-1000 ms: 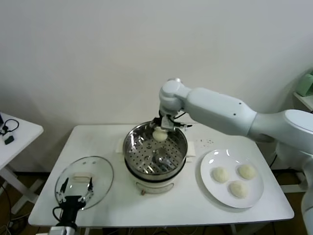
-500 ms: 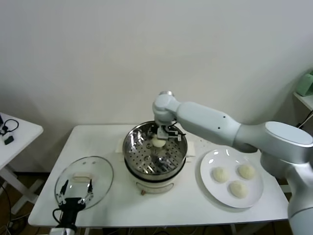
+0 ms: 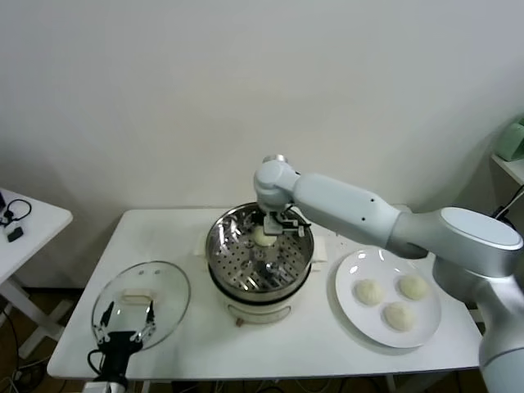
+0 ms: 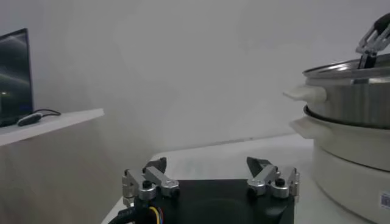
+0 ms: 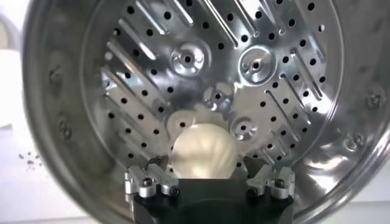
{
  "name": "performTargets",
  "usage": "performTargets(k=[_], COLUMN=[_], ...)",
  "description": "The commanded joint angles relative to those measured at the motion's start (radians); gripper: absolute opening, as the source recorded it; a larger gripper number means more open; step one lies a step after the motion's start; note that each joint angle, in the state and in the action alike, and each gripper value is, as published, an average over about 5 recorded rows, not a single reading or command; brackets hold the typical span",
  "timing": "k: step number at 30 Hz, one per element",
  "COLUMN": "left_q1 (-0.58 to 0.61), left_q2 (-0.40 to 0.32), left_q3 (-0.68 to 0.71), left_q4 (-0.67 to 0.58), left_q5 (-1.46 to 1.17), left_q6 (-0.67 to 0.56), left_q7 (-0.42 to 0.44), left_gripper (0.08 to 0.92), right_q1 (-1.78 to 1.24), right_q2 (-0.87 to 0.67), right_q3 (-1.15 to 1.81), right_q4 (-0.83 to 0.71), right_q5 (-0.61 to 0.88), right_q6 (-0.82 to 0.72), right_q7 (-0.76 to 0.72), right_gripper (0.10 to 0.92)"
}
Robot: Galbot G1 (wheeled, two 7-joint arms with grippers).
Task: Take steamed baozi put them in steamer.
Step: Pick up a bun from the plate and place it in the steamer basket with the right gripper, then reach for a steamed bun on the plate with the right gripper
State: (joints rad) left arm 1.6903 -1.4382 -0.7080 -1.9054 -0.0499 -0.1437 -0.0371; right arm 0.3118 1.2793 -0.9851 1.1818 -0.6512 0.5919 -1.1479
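The steamer (image 3: 219,250) stands mid-table, a shiny steel pot with a hole-dotted floor (image 5: 286,91) on a white base. My right gripper (image 3: 268,229) reaches down inside it at the far side. One cream-white baozi (image 5: 202,149) lies on the perforated floor between its fingers, which stand apart with a small gap on each side. That baozi also shows in the head view (image 3: 261,237). Three more baozi (image 3: 399,316) lie on a white plate (image 3: 347,304) to the right. My left gripper (image 3: 129,318) is parked open and empty at the near left edge.
A round glass lid (image 3: 155,286) lies flat on the table left of the steamer, just beyond my left gripper (image 4: 205,164). The steamer's side (image 4: 353,97) shows in the left wrist view. A small side table (image 3: 24,225) stands at far left.
My right gripper moved left and down from above the steamer's far rim into the pot, carrying the baozi to the floor. The left arm has not moved.
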Motion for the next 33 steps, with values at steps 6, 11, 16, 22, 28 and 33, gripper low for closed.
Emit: performTargets(k=[6, 11, 16, 22, 28, 33], left_q1=[0.002, -0.005, -0.006, 0.003, 0.004, -0.007], left_q2=[0.004, 0.010, 0.013, 0.016, 0.012, -0.008], left_q3=[0.001, 0.001, 0.004, 0.003, 0.005, 0.019], left_q4=[-0.011, -0.022, -0.028, -0.040, -0.044, -0.052], left_q5=[-0.010, -0.013, -0.016, -0.021, -0.022, -0.008], left_q6=[0.018, 0.028, 0.028, 0.034, 0.037, 0.050], left_q7=[-0.003, -0.004, -0.004, 0.000, -0.001, 0.002], left_gripper=[0.823, 0.823, 0.823, 0.823, 0.823, 0.823], right_q1=[0.358, 0.458, 0.423, 0.267, -0.008, -0.199], right_q2=[-0.269, -0.386, -0.504, -0.625, -0.687, -0.694], right_q3=[-0.193, -0.347, -0.384, -0.322, -0.114, 0.016], right_q4=[0.105, 0.108, 0.090, 0.086, 0.113, 0.103], right_q5=[0.651, 0.990, 1.079, 0.995, 0.864, 0.772], right_q6=[-0.237, -0.482, -0.597, -0.644, -0.678, -0.688], right_q7=[-0.082, -0.080, -0.074, -0.065, -0.022, 0.005], right_gripper=[0.823, 0.823, 0.823, 0.823, 0.823, 0.823])
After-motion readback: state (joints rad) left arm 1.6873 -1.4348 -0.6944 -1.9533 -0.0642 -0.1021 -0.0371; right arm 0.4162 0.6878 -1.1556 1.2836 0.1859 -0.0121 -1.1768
